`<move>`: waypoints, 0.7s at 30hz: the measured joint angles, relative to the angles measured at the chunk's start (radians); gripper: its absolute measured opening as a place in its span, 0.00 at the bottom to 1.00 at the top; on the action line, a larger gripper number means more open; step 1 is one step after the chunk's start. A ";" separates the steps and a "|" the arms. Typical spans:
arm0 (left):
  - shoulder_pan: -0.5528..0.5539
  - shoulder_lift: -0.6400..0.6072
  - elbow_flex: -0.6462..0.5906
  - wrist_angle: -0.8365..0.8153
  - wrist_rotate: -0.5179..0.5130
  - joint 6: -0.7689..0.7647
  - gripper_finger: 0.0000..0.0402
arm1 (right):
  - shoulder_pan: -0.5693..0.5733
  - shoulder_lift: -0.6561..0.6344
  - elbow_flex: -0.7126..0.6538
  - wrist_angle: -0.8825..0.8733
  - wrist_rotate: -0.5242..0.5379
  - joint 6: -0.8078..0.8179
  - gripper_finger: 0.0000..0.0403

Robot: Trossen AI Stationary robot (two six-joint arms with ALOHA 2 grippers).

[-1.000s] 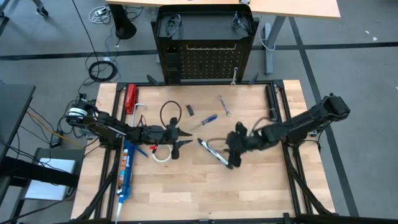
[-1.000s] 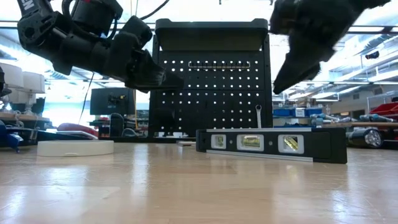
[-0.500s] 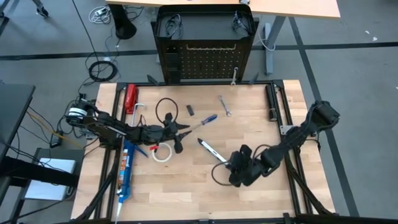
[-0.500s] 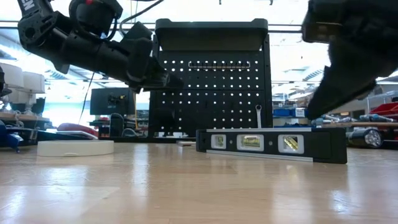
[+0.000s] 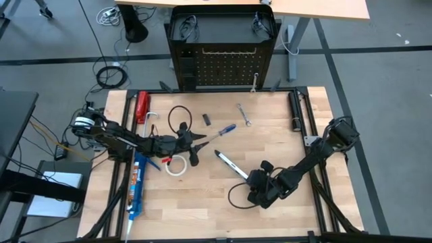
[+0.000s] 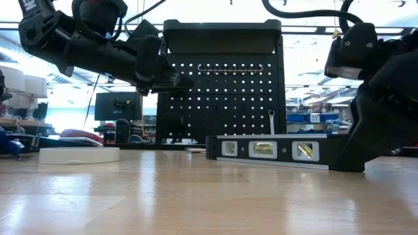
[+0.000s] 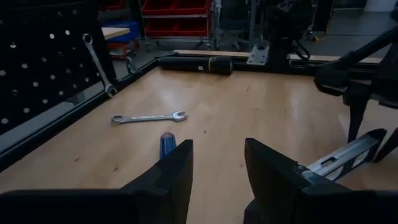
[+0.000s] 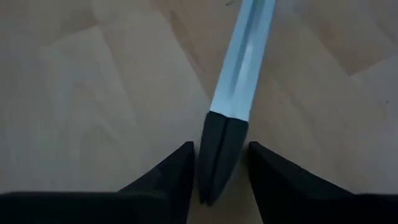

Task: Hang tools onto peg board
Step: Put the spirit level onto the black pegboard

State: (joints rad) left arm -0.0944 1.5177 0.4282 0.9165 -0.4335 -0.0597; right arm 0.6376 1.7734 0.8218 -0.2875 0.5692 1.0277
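The right jaws [image 8: 219, 163] stand open, straddling the black-ended silver spirit level [image 8: 233, 93] on the pale wooden table [image 5: 202, 202]. The left jaws [image 7: 216, 163] gape empty over the blue-handled screwdriver [image 7: 167, 145].

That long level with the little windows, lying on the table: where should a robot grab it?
Probably across its thin width, from above. The level stands on its narrow edge, so its two long flat faces give the fingers parallel surfaces to press. The right gripper is open and straddles the black end cap. A hold nearer the middle might balance better. The left gripper is open by the screwdriver.
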 joint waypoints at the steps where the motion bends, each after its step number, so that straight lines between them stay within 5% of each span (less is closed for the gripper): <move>1: 0.000 0.000 0.000 -0.001 0.000 0.000 0.38 | 0.000 0.003 0.000 0.005 0.004 -0.006 0.36; 7: 0.002 -0.040 0.000 -0.039 0.000 0.007 0.38 | -0.010 -0.002 -0.001 0.003 0.007 -0.064 0.13; 15: 0.047 -0.214 0.000 -0.206 0.000 0.075 0.38 | -0.082 -0.024 -0.004 -0.002 0.012 -0.104 0.13; 21: 0.084 -0.346 0.000 -0.303 -0.009 0.155 0.38 | -0.177 -0.103 -0.004 -0.013 0.074 -0.330 0.13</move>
State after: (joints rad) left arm -0.0109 1.1714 0.4278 0.6139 -0.4425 0.0953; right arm 0.4609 1.6708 0.8181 -0.3004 0.6434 0.6982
